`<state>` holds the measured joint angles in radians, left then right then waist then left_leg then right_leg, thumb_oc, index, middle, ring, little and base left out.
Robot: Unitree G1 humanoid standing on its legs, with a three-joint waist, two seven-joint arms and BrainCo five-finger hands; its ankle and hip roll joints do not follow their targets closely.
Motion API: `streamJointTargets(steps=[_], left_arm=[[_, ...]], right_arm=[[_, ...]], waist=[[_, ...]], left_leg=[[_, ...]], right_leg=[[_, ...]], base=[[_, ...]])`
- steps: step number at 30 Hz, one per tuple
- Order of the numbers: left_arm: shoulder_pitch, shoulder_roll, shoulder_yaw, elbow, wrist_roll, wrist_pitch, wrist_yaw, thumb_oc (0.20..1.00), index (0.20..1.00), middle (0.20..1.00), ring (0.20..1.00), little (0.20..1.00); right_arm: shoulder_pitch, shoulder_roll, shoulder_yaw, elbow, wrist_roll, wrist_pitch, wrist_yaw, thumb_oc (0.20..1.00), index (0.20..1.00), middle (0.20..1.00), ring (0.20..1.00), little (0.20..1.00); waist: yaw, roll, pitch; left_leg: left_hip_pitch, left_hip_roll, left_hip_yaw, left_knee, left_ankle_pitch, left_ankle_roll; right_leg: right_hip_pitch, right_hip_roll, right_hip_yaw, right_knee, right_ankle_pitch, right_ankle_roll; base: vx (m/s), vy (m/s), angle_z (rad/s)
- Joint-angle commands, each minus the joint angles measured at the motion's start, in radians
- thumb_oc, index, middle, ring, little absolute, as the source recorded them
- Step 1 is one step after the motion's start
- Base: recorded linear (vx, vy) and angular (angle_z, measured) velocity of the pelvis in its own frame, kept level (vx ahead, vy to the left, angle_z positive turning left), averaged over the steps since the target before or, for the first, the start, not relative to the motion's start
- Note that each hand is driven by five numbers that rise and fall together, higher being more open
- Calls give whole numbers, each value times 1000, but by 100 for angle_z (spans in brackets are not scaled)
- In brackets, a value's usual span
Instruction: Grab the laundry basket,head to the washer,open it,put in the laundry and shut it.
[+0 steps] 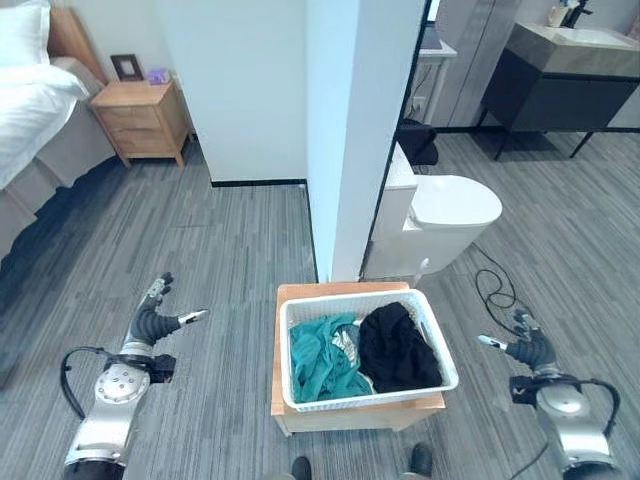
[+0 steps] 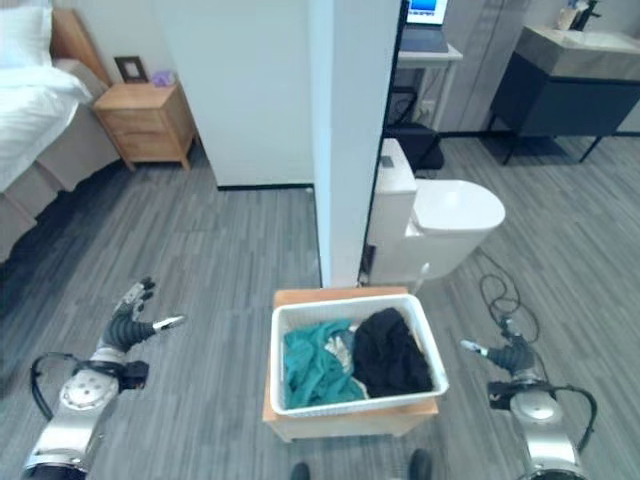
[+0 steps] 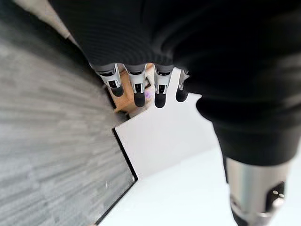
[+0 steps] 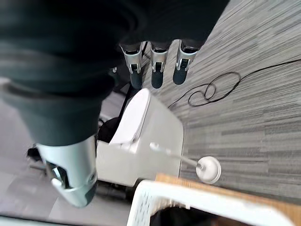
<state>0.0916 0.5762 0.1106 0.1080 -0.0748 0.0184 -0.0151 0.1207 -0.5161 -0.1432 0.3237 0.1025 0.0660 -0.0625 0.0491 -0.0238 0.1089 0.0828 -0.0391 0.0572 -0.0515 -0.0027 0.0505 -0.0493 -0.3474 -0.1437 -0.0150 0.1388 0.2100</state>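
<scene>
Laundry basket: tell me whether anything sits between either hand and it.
Nothing visible does. The white plastic laundry basket sits on a low wooden stand, with bare grey floor between it and the open left hand and the open right hand on either side.

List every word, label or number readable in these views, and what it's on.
None can be read.
The laundry basket, the teal and black clothes, the toilet and the nightstand carry no visible print.
The picture frame and the lit screen are too small to read.

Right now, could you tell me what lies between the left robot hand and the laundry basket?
Bare grey floor, seen from the left eye view, separates the left robot hand from the laundry basket.
</scene>
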Motion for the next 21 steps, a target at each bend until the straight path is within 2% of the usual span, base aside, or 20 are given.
streamJointTargets(steps=[1, 2, 3, 6, 7, 9, 12, 13, 14, 18, 21], left_arm=[[5, 22, 14, -43, -13, 33, -92, 1000, 1000, 1000, 1000, 1000], [8, 27, 4, -35, -54, 48, -113, 1000, 1000, 1000, 1000, 1000], [-13, 69, -34, 0, -92, 86, -150, 1000, 1000, 1000, 1000, 1000], [-60, 97, -73, 44, -77, 115, -166, 1000, 1000, 1000, 1000, 1000], [-122, 110, -102, 94, -50, 132, -158, 1000, 1000, 1000, 1000, 1000], [-165, 113, -119, 127, -34, 135, -146, 1000, 1000, 1000, 1000, 1000], [-257, 113, -149, 211, -19, 145, -107, 1000, 1000, 1000, 1000, 1000], [-314, 114, -165, 257, 16, 145, -72, 1000, 1000, 1000, 1000, 1000], [-321, 114, -168, 262, 15, 142, -71, 1000, 1000, 1000, 1000, 1000], [-467, 98, -234, 377, -44, 144, -19, 1000, 1000, 1000, 1000, 1000], [-599, 97, -301, 525, -34, 144, 29, 1000, 1000, 1000, 1000, 1000]], right_arm=[[-59, -59, -78, -30, -44, 11, 28, 1000, 1000, 1000, 1000, 1000], [-55, -59, -77, -36, -42, 21, 36, 1000, 1000, 1000, 1000, 1000], [-47, -55, -67, -48, -28, 35, 59, 1000, 1000, 1000, 1000, 1000], [-44, -53, -47, -71, -30, 47, 82, 1000, 1000, 1000, 1000, 1000], [-48, -47, -26, -94, -28, 55, 102, 1000, 1000, 1000, 1000, 1000], [-56, -40, -17, -109, -23, 53, 108, 1000, 1000, 1000, 1000, 1000], [-87, -26, 21, -141, 1, 42, 111, 1000, 1000, 1000, 1000, 1000], [-112, -17, 53, -157, 11, 35, 109, 1000, 1000, 1000, 1000, 1000], [-116, -17, 52, -155, 11, 34, 108, 1000, 1000, 1000, 1000, 1000], [-206, 3, 135, -139, 45, 21, 73, 1000, 1000, 1000, 1000, 1000], [-265, 42, 211, -122, 135, 2, 48, 1000, 1000, 1000, 1000, 1000]], waist=[[20, -28, -28], [17, -28, -33], [8, -25, -43], [-3, -24, -41], [-12, -22, -39], [-16, -20, -34], [-26, -19, 3], [-32, -20, 39], [-31, -21, 38], [-39, -20, 115], [-47, -22, 167]], left_leg=[[-71, 53, 3, 90, -79, -52], [-68, 57, 0, 86, -77, -56], [-69, 72, -11, 71, -71, -68], [-80, 88, -25, 57, -61, -80], [-97, 105, -30, 48, -50, -89], [-113, 115, -35, 42, -43, -94], [-167, 128, -44, 43, -23, -101], [-211, 131, -51, 48, -12, -102], [-216, 131, -51, 50, -11, -103], [-316, 129, -57, 84, 10, -103], [-371, 126, -55, 114, 20, -103]], right_leg=[[24, 22, -10, 42, 68, -8], [29, 27, -11, 36, 66, -8], [41, 42, -20, 16, 49, -11], [40, 55, -24, 1, 33, -18], [29, 67, -26, -8, 17, -25], [15, 77, -26, -10, 1, -32], [-36, 90, -16, -3, -11, -41], [-82, 97, -5, 10, -13, -47], [-88, 97, -4, 13, -14, -48], [-179, 98, 14, 47, -8, -54], [-225, 94, 27, 57, 1, -56]], base=[[117, -68, 6], [181, -146, -15], [131, -152, 2], [42, -99, 16], [-18, -123, 19], [-43, -75, 22], [-175, -59, 1], [-212, -44, -3], [-246, -38, -2], [-232, -3, 2], [-157, 3, 1]])
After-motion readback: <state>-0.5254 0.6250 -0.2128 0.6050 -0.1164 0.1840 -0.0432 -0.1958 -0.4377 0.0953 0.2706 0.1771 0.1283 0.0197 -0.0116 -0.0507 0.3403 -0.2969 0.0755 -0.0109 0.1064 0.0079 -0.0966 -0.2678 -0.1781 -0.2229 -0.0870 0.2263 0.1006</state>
